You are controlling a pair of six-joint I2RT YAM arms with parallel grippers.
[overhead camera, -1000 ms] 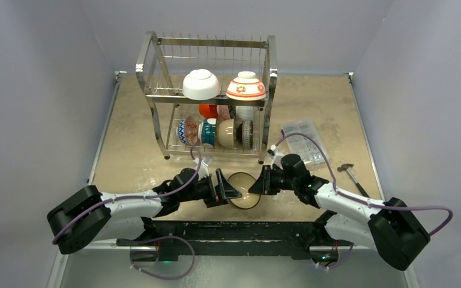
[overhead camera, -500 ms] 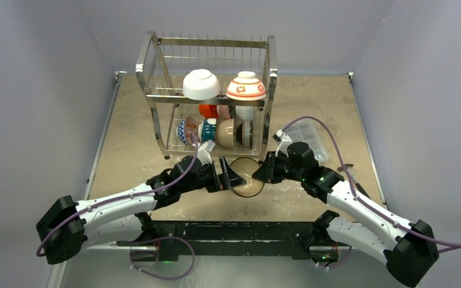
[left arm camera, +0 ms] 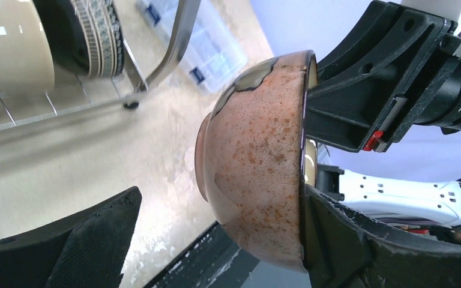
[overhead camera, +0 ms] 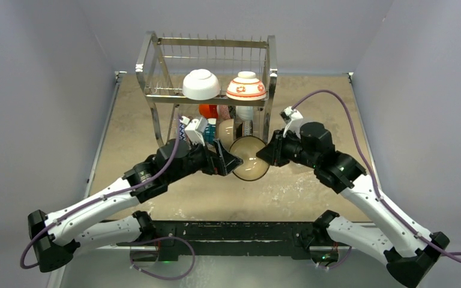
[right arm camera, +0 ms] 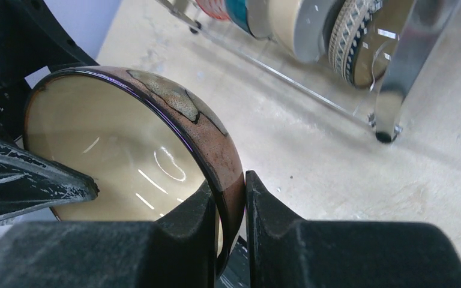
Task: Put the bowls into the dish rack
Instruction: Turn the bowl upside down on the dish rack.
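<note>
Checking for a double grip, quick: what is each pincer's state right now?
Left pincer: open, straddling the tan-brown bowl, one finger clear of it.
Right pincer: closed on that bowl's rim.

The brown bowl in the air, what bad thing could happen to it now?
1. The right pincer pinches the brown bowl only by its thin rim and the left pincer stands open, so it might slip and drop onto the table.
2. The dish rack has a lower shelf crowded with bowls, so it could bump them or the steel leg.
</note>
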